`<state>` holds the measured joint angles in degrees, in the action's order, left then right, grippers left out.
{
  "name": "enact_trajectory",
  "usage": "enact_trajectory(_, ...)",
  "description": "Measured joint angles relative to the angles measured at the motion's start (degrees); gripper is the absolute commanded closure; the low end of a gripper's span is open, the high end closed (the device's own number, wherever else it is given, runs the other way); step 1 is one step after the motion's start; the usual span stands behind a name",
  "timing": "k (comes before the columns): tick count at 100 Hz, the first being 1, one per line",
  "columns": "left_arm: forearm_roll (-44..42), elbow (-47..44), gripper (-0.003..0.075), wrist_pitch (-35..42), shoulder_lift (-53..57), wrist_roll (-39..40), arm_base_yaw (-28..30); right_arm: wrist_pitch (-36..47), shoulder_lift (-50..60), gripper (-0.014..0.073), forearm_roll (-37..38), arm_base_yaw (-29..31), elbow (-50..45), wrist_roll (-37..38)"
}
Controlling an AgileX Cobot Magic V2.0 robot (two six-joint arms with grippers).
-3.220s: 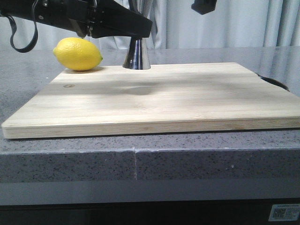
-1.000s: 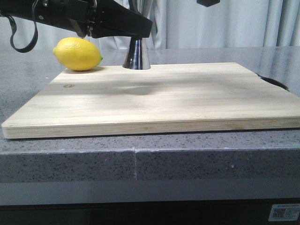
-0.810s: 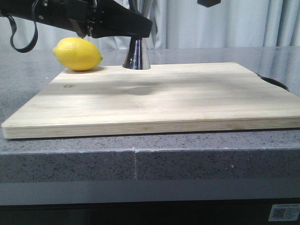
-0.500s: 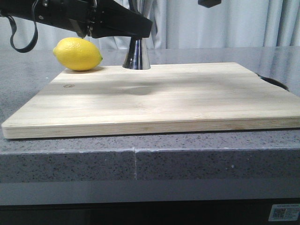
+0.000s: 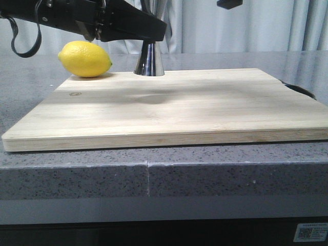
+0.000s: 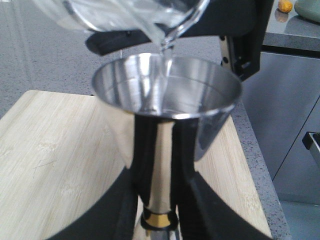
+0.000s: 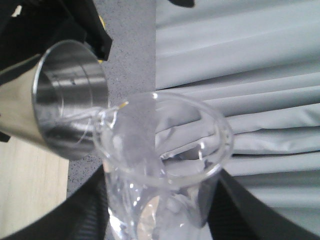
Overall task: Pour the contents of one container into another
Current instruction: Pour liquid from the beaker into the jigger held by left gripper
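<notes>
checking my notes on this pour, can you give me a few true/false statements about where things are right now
1. The glass beaker is tipped with its lip over the steel jigger's open cup. True.
2. The lemon lies in the middle of the cutting board. False: it lies at the board's far left corner.
3. The left gripper is shut on the jigger's narrow waist. True.
4. The jigger lies on its side. False: it is held upright above the board.
5. The right gripper is empty. False: it holds the beaker.

lemon (image 5: pixel 84 59) yellow | jigger (image 6: pixel 162 112) steel, gold band | beaker (image 7: pixel 162 150) clear
</notes>
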<state>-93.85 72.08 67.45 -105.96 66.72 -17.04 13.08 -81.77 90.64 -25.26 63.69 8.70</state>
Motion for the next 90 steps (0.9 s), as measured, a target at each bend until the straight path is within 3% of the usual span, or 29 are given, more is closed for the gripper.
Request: enact_trajectory(90,0.0,0.0,0.0608,0.0,0.0,0.0,0.0,0.1,0.0,0.0316,4.0,0.0,1.1,0.0)
